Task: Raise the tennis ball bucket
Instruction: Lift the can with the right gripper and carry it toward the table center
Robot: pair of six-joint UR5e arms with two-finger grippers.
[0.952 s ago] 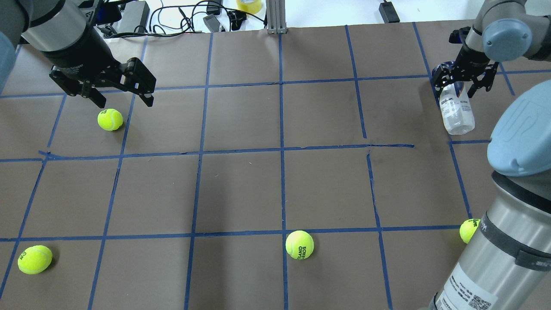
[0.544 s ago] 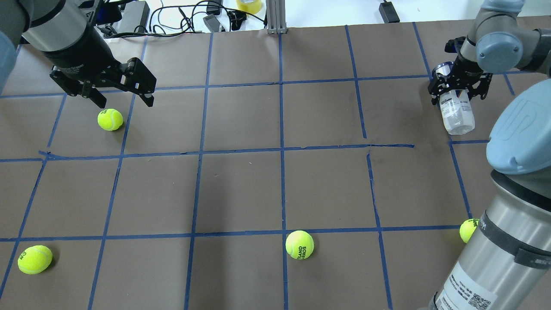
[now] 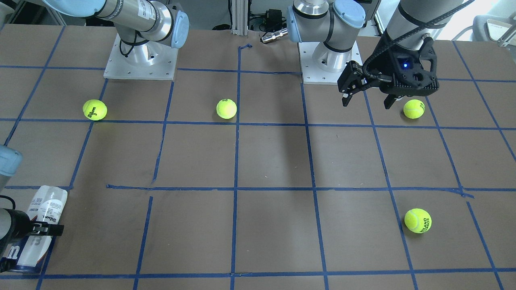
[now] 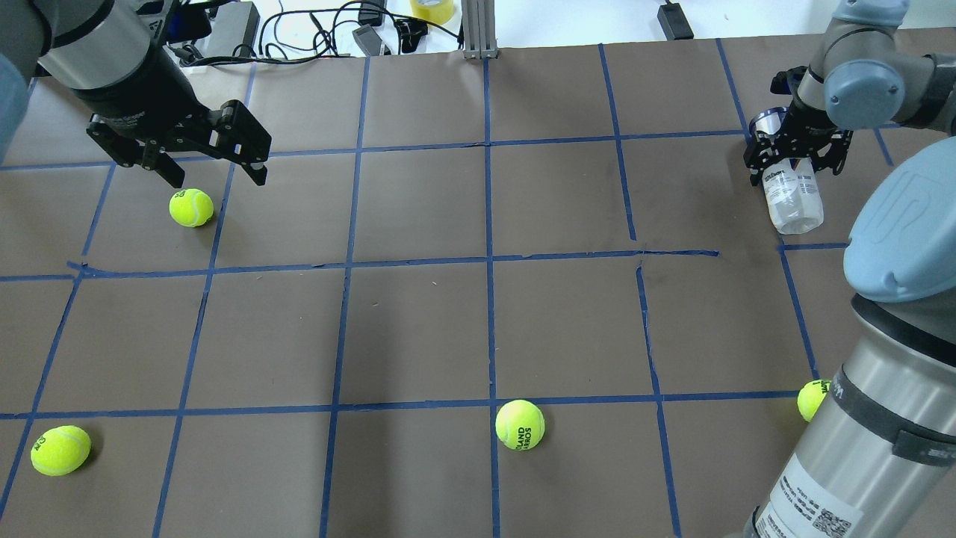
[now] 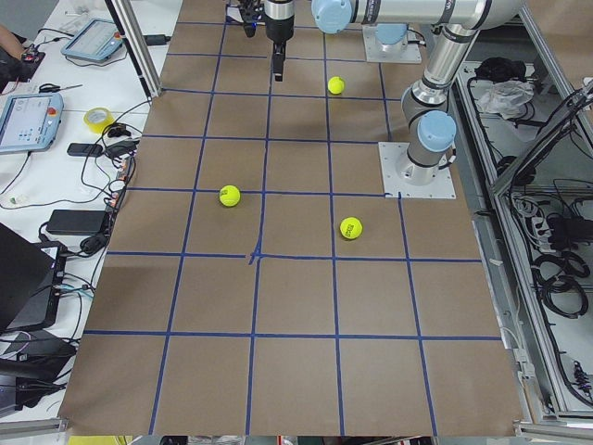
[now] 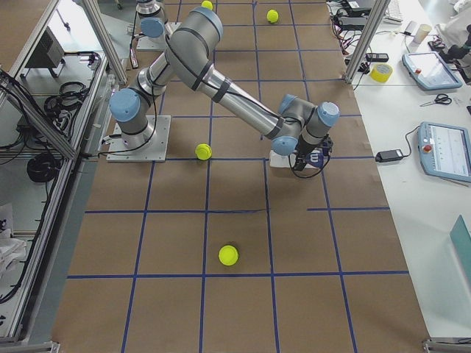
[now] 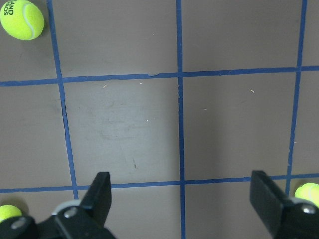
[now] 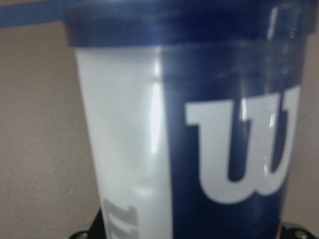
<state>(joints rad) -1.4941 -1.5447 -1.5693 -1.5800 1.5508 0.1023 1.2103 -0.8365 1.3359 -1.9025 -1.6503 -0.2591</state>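
bucket first: the tall clear plastic tennis ball bucket (image 4: 793,203) w/ white and navy wilson label and dark blue rim lies on its side at the far right of the brown paper-covered table (image 4: 418,329) w/ blue tape grid, not off the surface yet. black two-finger right gripper (image 4: 795,170) straddles it around the middle, jaws drawn in and, far as i can judge, pinching the sides. black left gripper (image 4: 216,178) hangs spread wide and empty over the far left, just beside a yellow-green tennis ball (image 4: 191,207).

what could go wrong imo: hold is around mid-body, but on the lift either end could still droop and swing, or drag on the paper. slick round plastic could slip through the pads if squeeze is light; too hard and the thin wall prob buckles
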